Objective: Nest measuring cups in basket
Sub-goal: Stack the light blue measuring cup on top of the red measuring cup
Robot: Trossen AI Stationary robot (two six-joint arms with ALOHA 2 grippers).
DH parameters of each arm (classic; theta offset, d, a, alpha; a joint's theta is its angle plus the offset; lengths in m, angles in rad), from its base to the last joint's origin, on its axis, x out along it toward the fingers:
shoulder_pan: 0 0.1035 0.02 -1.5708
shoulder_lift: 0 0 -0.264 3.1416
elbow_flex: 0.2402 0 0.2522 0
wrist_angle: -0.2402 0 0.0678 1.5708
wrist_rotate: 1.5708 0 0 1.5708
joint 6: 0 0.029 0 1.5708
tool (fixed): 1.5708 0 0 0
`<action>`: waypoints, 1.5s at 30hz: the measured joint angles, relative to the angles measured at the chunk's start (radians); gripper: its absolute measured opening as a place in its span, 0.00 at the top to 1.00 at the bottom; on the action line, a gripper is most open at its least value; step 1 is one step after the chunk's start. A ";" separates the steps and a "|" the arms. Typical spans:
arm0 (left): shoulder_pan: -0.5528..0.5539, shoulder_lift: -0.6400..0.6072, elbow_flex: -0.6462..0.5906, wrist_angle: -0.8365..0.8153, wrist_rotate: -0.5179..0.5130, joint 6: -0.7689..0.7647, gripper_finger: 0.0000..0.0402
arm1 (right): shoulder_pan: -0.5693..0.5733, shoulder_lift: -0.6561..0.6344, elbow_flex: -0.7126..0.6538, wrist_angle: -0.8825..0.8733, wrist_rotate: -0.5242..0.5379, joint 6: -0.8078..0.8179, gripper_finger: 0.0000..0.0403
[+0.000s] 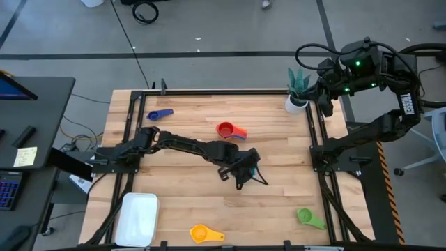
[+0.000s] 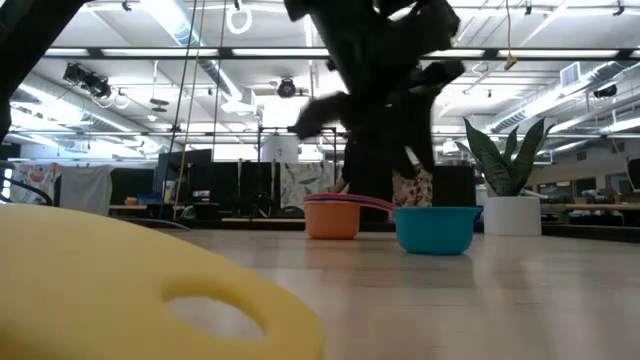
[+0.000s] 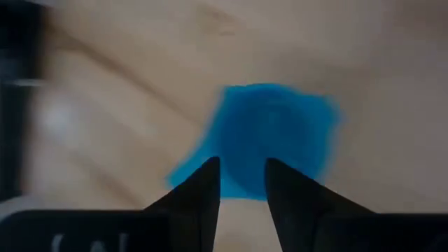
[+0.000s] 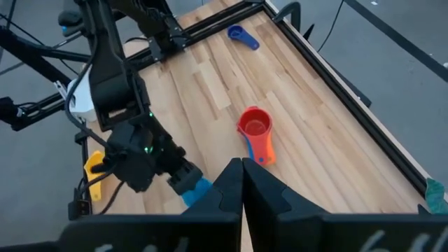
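**Left gripper over the light blue cup at mid-table**

The left arm reaches from the left edge of the wooden tabletop toward its centre. The left gripper is positioned near the middle of the tabletop, pointing down. In the left wrist view its two dark fingers stand partly spread, with a gap between the tips. The light blue cup lies on the wood directly beyond the fingertips, centred on the gap. Whether the fingers touch the cup cannot be determined; nothing is pinched between them. In the low view this cup stands upright on the tabletop below the dark arm.

The right arm is parked beyond the far right corner of the tabletop, beside the white potted plant. The right gripper has its fingers pressed together and holds nothing.

Locations of the other task items:
- The basket sits at the near left corner.
- The red and orange cups lie together, just beyond the left gripper toward the far edge.
- The dark blue cup lies near the far left corner.
- The yellow cup lies at the near edge, right of the basket.
- The green cup lies near the near right corner
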 joint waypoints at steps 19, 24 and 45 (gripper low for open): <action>0.018 0.011 -0.010 -0.084 0.146 -0.071 0.76 | 0.000 0.000 0.000 0.000 0.000 -0.041 0.97; 0.021 0.036 -0.011 -0.080 0.152 -0.033 0.76 | 0.000 0.000 0.000 0.000 0.000 -0.041 0.97; 0.018 0.092 -0.010 -0.062 0.022 -0.006 0.97 | 0.000 -0.002 0.000 0.000 -0.001 -0.042 0.97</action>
